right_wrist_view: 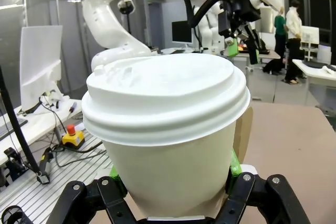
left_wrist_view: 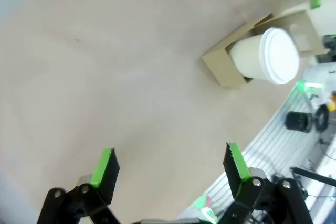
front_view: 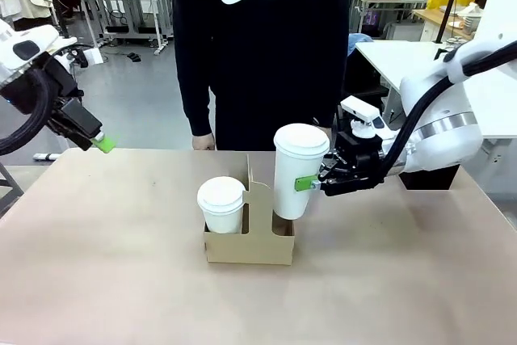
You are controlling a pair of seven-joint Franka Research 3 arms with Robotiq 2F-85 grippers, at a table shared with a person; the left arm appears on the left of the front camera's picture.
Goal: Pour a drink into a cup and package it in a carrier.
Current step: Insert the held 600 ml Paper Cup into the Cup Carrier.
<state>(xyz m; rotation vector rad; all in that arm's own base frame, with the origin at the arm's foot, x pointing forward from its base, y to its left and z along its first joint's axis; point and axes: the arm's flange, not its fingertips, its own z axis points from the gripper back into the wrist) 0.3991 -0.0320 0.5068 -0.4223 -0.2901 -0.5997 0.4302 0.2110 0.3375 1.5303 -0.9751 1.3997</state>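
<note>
Right gripper (front_view: 317, 182): clamped on the cup (front_view: 300, 170), green pads on opposite sides of the wall below the lid. In the right wrist view the cup (right_wrist_view: 165, 145) stands between the fingers with its lid on.

Cup: tall, white, upright or very nearly so, held with its base at the mouth of the carrier's right slot, beside the centre handle panel. Whether the base is seated or only partly in cannot be told.

Risk, judged: the base could catch on the slot edge or the handle panel and tilt the cup. The carrier (front_view: 249, 241) is light cardboard and may slide or lift if pushed sideways. A hard squeeze could dent the paper wall or pop the lid. Letting go before the base is down would drop the cup and could spill it.

Right arm: comes in from the right, wrist about level, gripper pointing left toward the centre.

Short cup (front_view: 221, 204): lidded, sitting in the carrier's left slot.

Carrier: brown, mid-table, slightly near of centre.

Left gripper (left_wrist_view: 170, 174): fingers apart, holding nothing, hanging above bare table (left_wrist_view: 105, 77). In the front view it (front_view: 101, 143) is raised at the far left, well apart from the carrier.

Person: standing at the far side, one hand (front_view: 203, 142) at the table edge.
</note>
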